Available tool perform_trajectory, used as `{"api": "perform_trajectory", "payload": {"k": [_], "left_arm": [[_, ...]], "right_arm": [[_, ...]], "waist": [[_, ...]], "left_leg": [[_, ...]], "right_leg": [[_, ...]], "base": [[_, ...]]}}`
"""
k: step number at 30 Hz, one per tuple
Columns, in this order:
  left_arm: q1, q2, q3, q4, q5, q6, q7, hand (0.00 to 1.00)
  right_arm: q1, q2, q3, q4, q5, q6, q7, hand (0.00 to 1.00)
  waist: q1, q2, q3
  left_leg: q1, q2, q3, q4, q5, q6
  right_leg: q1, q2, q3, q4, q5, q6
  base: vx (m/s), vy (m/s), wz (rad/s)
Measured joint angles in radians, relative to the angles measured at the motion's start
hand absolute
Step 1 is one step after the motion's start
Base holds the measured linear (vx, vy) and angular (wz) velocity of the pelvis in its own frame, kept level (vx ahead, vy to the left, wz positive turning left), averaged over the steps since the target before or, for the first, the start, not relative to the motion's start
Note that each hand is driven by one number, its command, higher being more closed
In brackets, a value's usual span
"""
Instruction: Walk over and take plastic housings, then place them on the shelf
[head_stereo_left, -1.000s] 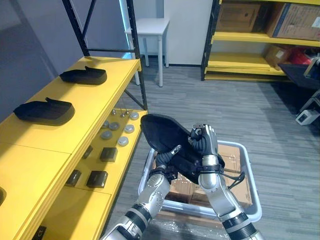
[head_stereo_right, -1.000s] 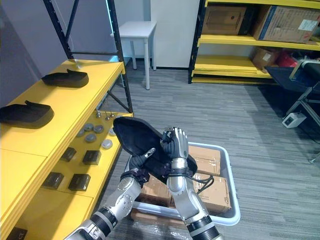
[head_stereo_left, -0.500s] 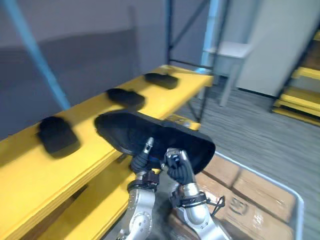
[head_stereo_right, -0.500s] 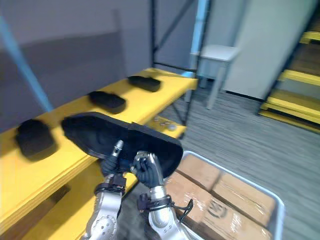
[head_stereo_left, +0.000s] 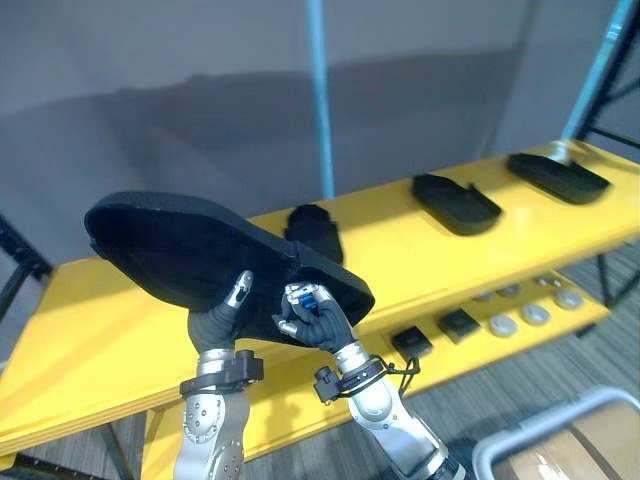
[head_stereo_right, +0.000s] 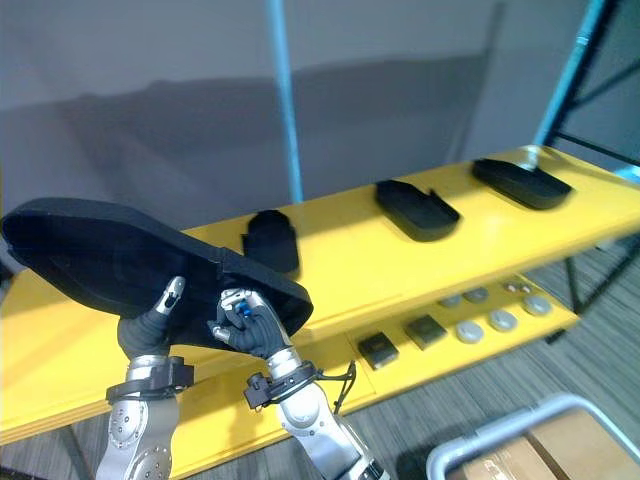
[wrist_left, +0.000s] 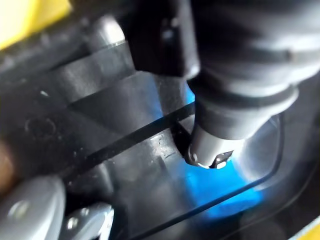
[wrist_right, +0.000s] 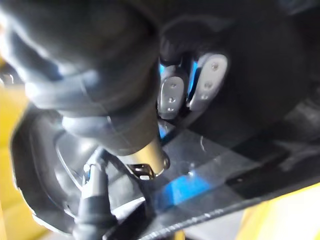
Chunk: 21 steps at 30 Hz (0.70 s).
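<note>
Housing, large and black, hangs above the front edge of the yellow shelf, clamped from beneath by the left hand and right hand, thumbs and fingers pinching it. Three smaller housings lie toward the shelf's right end.

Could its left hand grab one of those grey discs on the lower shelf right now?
Probably not: the left robot hand is gripping the big black housing, and the grey discs lie far off to the right.
</note>
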<state>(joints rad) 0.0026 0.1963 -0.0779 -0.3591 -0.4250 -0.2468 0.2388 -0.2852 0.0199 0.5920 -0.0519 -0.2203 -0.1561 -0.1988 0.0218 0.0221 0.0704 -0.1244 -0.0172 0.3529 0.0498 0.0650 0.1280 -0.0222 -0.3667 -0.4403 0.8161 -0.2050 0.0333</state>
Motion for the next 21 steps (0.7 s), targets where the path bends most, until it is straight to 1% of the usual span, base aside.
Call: {"api": "perform_trajectory", "payload": {"k": [1,2,3,4,5,6,7,8,9,10,11,12,14,16,17,18,19,20,21], "left_arm": [[0.002,0.017,-0.001,0.000,0.018,0.000,-0.001,1.00],[0.002,0.021,-0.001,-0.002,0.030,0.000,-0.002,1.00],[-0.004,0.028,-0.003,-0.009,0.049,-0.001,-0.003,1.00],[-0.011,0.031,-0.006,-0.007,0.057,-0.001,-0.003,1.00],[-0.016,0.040,-0.013,-0.004,0.063,0.000,-0.003,1.00],[-0.016,0.049,-0.025,0.007,0.073,0.000,-0.003,1.00],[-0.016,0.055,-0.027,0.010,0.077,0.001,-0.004,1.00],[-0.013,0.054,-0.035,0.020,0.088,0.001,-0.010,1.00],[-0.002,0.052,-0.039,0.023,0.100,0.002,-0.014,1.00],[0.002,0.055,-0.037,0.023,0.105,0.002,-0.016,1.00],[0.011,0.056,-0.029,0.024,0.119,0.003,-0.019,1.00],[0.021,0.055,-0.022,0.025,0.134,0.005,-0.021,1.00],[0.041,0.053,-0.010,0.025,0.153,0.006,-0.023,1.00],[0.069,0.044,0.008,0.024,0.179,0.008,-0.027,1.00],[0.083,0.031,0.021,0.026,0.206,0.012,-0.024,1.00],[0.095,0.011,0.033,0.028,0.227,0.018,-0.023,1.00],[0.103,-0.007,0.046,0.028,0.245,0.023,-0.021,1.00],[0.105,-0.017,0.054,0.030,0.261,0.027,-0.016,1.00],[0.106,-0.028,0.064,0.035,0.276,0.029,-0.003,1.00]], "right_arm": [[0.004,0.002,0.000,0.005,0.014,0.000,0.013,1.00],[0.007,0.003,0.000,0.005,0.020,0.000,0.016,1.00],[0.009,0.005,0.000,0.005,0.025,-0.003,0.017,1.00],[0.010,0.004,-0.002,0.005,0.026,-0.005,0.017,1.00],[0.014,0.002,-0.003,0.005,0.027,-0.005,0.017,1.00],[0.032,-0.004,-0.006,0.002,0.027,-0.005,0.017,1.00],[0.045,-0.004,-0.009,-0.002,0.027,-0.006,0.017,1.00],[0.076,-0.011,-0.014,-0.008,0.027,-0.007,0.018,1.00],[0.103,-0.017,-0.020,-0.009,0.027,-0.007,0.020,0.00],[0.111,-0.018,-0.022,-0.009,0.027,-0.007,0.021,0.00],[0.122,-0.018,-0.028,-0.011,0.034,-0.007,0.028,0.00],[0.131,-0.020,-0.034,-0.013,0.044,-0.007,0.034,0.00],[0.141,-0.025,-0.038,-0.016,0.071,-0.010,0.049,0.00],[0.158,-0.026,-0.040,-0.020,0.103,-0.014,0.072,0.00],[0.171,-0.026,-0.034,-0.020,0.156,-0.015,0.101,0.00],[0.177,-0.029,-0.029,-0.020,0.198,-0.015,0.123,0.00],[0.179,-0.035,-0.023,-0.021,0.226,-0.015,0.137,0.00],[0.179,-0.040,-0.020,-0.021,0.252,-0.015,0.150,0.00],[0.181,-0.048,-0.018,-0.022,0.275,-0.016,0.164,0.00]], "waist": [[-0.005,0.000,0.004],[-0.006,0.000,0.003],[-0.010,-0.002,0.003],[-0.015,-0.003,0.003],[-0.023,-0.005,0.006],[-0.031,-0.011,0.004],[-0.031,-0.023,0.002],[-0.033,-0.028,0.004],[-0.025,-0.021,0.001],[-0.020,-0.022,0.001],[-0.008,-0.023,0.001],[-0.006,-0.022,0.001],[-0.009,-0.022,0.001],[-0.009,-0.020,0.002],[-0.007,-0.017,0.006],[-0.006,-0.008,0.013],[-0.005,0.000,0.018],[-0.005,0.004,0.020],[-0.006,0.009,0.023]], "left_leg": [[0.038,-0.002,-0.030,-0.017,-0.001,-0.001],[0.052,-0.004,-0.044,-0.025,-0.002,-0.002],[0.067,-0.009,-0.076,-0.032,-0.003,-0.005],[0.068,-0.012,-0.094,-0.032,-0.004,-0.007],[0.072,-0.023,-0.127,-0.032,-0.007,-0.013],[0.075,-0.040,-0.162,-0.026,-0.013,-0.025],[0.077,-0.055,-0.176,-0.025,-0.017,-0.032],[0.082,-0.067,-0.206,-0.021,-0.028,-0.047],[0.081,-0.053,-0.216,-0.020,-0.032,-0.057],[0.078,-0.045,-0.217,-0.020,-0.033,-0.059],[0.076,-0.031,-0.215,-0.020,-0.032,-0.065],[0.078,-0.023,-0.215,-0.020,-0.033,-0.070],[0.088,-0.016,-0.213,-0.020,-0.038,-0.078],[0.093,-0.012,-0.214,0.000,-0.053,-0.098],[0.082,-0.008,-0.216,0.046,-0.077,-0.108],[0.063,-0.001,-0.221,0.109,-0.109,-0.110],[0.052,0.004,-0.224,0.148,-0.128,-0.115],[0.044,0.005,-0.230,0.165,-0.134,-0.121],[0.037,0.005,-0.248,0.181,-0.144,-0.134]], "right_leg": [[-0.034,0.067,0.077,-0.031,-0.039,0.002],[-0.045,0.095,0.098,-0.065,-0.047,0.001],[-0.080,0.143,0.130,-0.151,-0.059,0.005],[-0.094,0.165,0.151,-0.203,-0.059,0.004],[-0.114,0.201,0.209,-0.304,-0.057,0.005],[-0.114,0.224,0.273,-0.406,-0.040,-0.009],[-0.112,0.220,0.293,-0.451,0.005,-0.022],[-0.092,0.208,0.280,-0.479,0.045,0.013],[-0.066,0.225,0.263,-0.528,0.058,0.007],[-0.058,0.236,0.262,-0.550,0.066,0.003],[-0.044,0.254,0.262,-0.589,0.088,-0.001],[-0.023,0.266,0.260,-0.629,0.106,-0.004],[0.005,0.277,0.262,-0.670,0.119,-0.007],[0.029,0.280,0.261,-0.692,0.122,-0.008],[0.046,0.281,0.259,-0.701,0.123,-0.008],[0.060,0.284,0.254,-0.705,0.123,-0.008],[0.068,0.287,0.254,-0.705,0.123,-0.008],[0.070,0.288,0.253,-0.706,0.123,-0.009],[0.074,0.289,0.248,-0.709,0.123,-0.009]], "base": [[0.22,-0.017,0.90],[0.18,-0.034,0.77],[0.12,-0.041,0.64],[0.13,-0.075,0.86],[0.11,-0.098,0.93],[0.10,-0.107,0.93],[0.09,-0.133,0.91],[0.10,-0.146,0.63],[0.11,-0.161,0.44],[0.12,-0.128,0.00],[0.10,-0.099,-0.13],[0.09,-0.072,-0.13],[0.09,-0.042,-0.07],[0.07,-0.019,-0.02],[0.04,-0.006,0.07],[0.03,0.001,0.09],[0.00,0.006,0.08],[-0.01,0.008,0.09],[-0.06,0.021,0.20]]}}
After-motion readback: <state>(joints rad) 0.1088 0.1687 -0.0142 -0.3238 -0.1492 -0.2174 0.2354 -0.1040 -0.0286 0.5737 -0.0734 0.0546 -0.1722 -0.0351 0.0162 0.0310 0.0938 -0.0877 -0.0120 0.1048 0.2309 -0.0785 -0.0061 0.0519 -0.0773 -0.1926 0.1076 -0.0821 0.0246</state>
